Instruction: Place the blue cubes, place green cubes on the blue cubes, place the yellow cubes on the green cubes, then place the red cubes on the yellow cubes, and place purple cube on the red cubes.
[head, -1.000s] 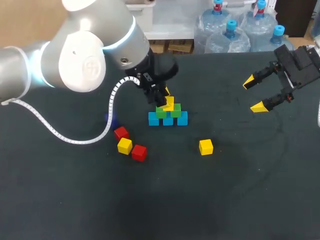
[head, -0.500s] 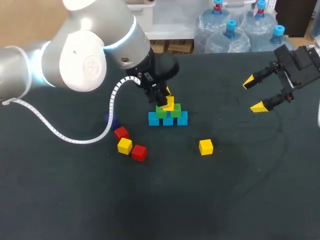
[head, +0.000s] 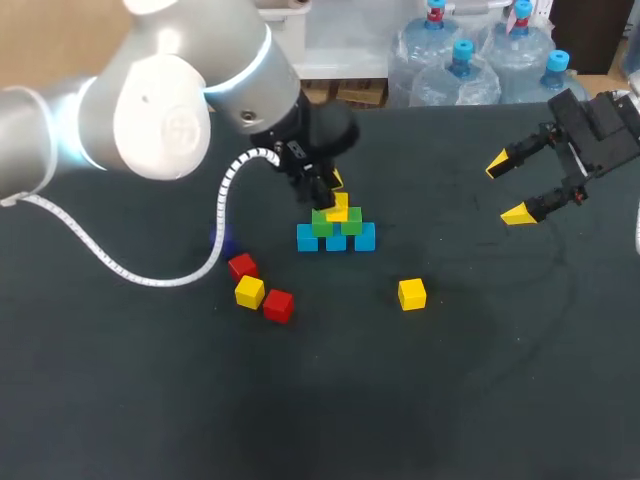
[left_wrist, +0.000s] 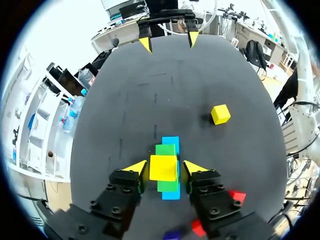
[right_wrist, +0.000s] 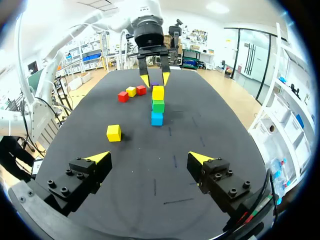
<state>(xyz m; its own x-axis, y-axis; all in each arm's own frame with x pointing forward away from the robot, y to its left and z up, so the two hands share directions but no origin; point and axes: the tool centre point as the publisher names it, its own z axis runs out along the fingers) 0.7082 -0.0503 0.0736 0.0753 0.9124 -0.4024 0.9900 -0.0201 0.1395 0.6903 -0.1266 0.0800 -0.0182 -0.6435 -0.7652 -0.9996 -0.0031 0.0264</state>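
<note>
Barely risen since a second ago, with left claw (left_wrist: 165, 166) open astride yellow cube (left_wrist: 163, 168) on green cubes (head: 352, 224), right claw (head: 505, 189) open afar: withdraw straight up.

The purple cube (head: 227, 243) lies mostly hidden behind the white cable (head: 221, 205), its shape unclear.

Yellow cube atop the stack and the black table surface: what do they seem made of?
Stacked yellow cube: likely painted wood or hard plastic; even colour, crisp edges, no gloss. Black table surface: probably matte mat or cloth; no glare, scuff marks.
</note>
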